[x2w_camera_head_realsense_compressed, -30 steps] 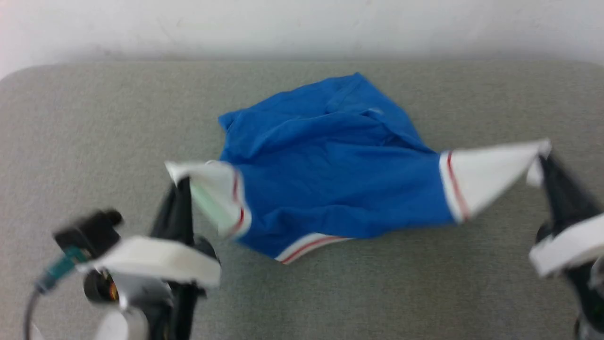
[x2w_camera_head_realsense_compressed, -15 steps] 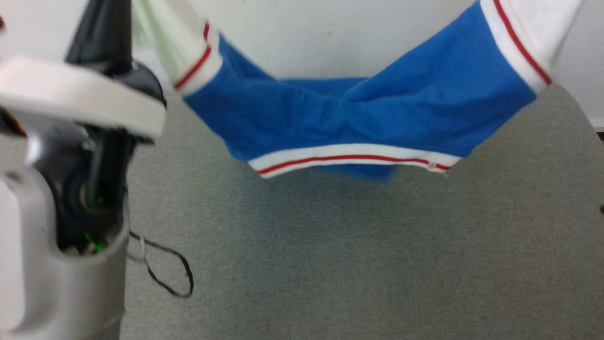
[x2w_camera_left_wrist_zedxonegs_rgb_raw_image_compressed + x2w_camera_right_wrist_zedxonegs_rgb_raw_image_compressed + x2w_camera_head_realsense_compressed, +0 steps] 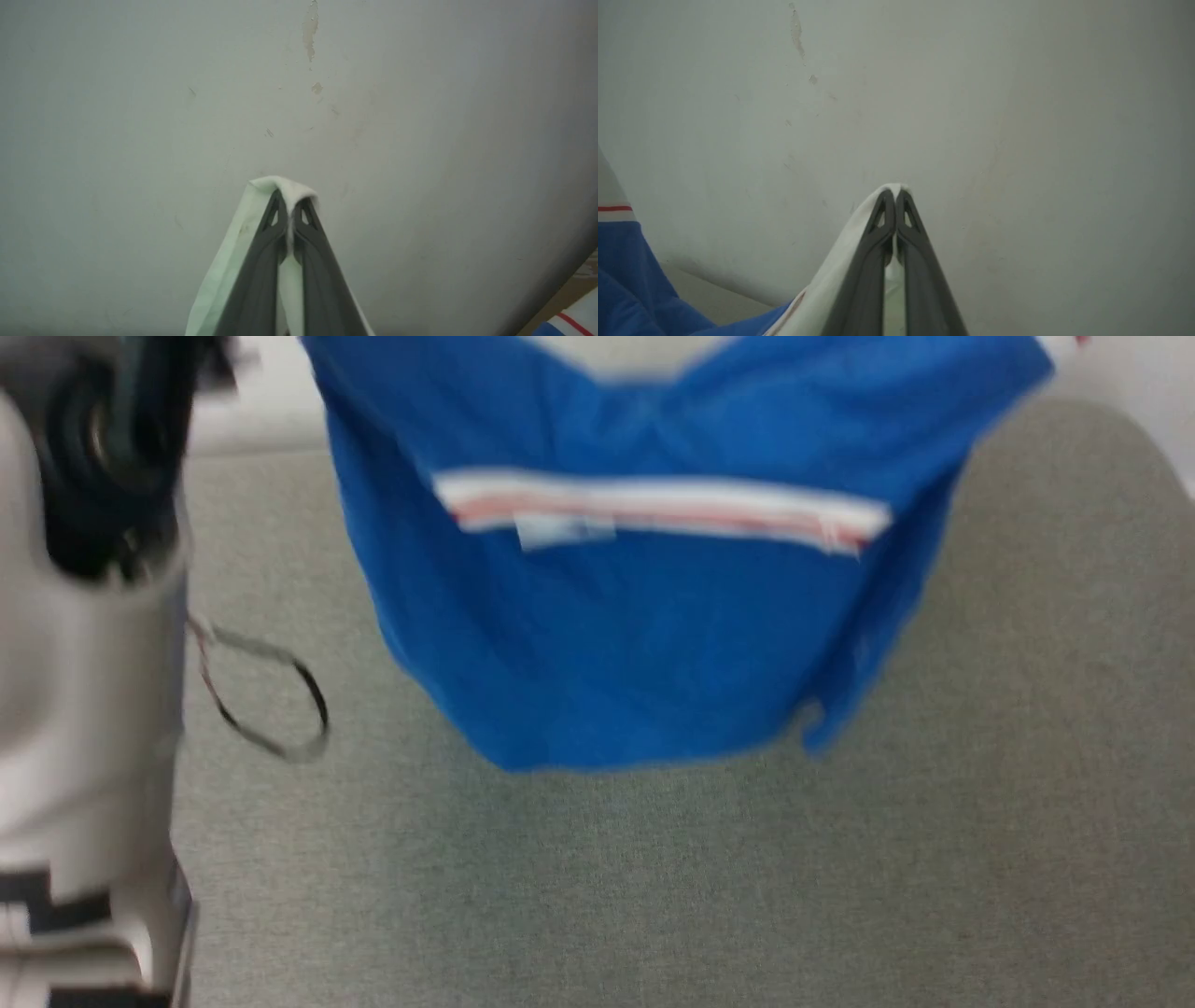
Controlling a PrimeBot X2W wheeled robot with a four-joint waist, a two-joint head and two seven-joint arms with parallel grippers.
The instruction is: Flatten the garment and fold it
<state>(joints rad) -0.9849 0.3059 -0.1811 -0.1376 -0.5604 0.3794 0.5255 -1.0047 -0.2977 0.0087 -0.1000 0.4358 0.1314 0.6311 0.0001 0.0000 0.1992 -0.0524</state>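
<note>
The garment point(image 3: 644, 644) is held above the grey tabletop point(image 3: 653, 896) toward 12 o'clock, its left sleeve point(image 3: 219, 280) and right sleeve point(image 3: 840, 270) each clamped in closed jaws (left and right respectively), presumably so the blue body hangs flat.

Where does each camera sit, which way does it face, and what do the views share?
Head view: on the head, facing forward and down at grey table and hanging garment; pale left forearm at left.
Left wrist view: on left wrist, facing the wall along the left claw, shut on a white sleeve.
Right wrist view: on right wrist, facing that wall along the right claw, shut on the other sleeve.
Shared: both wrist views show the same paint chip; all show the garment.
</note>
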